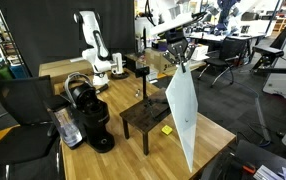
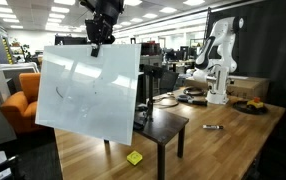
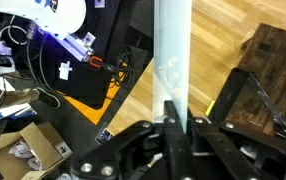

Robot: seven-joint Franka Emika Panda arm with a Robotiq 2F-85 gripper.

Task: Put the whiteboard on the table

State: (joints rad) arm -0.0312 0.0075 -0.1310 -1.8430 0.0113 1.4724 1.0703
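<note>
The whiteboard is a large thin white panel hanging in the air, tilted, gripped at its top edge. In an exterior view it shows edge-on over the table's near corner. My gripper is shut on its upper edge; it also shows in an exterior view and in the wrist view, where the fingers pinch the board. The light wooden table lies below, and also shows in an exterior view. The board's lower edge hangs above the tabletop.
A small dark-brown stand stands on the table next to the board, also seen in an exterior view. A black coffee machine stands nearby. A yellow object lies on the table. A white robot arm stands at the far end.
</note>
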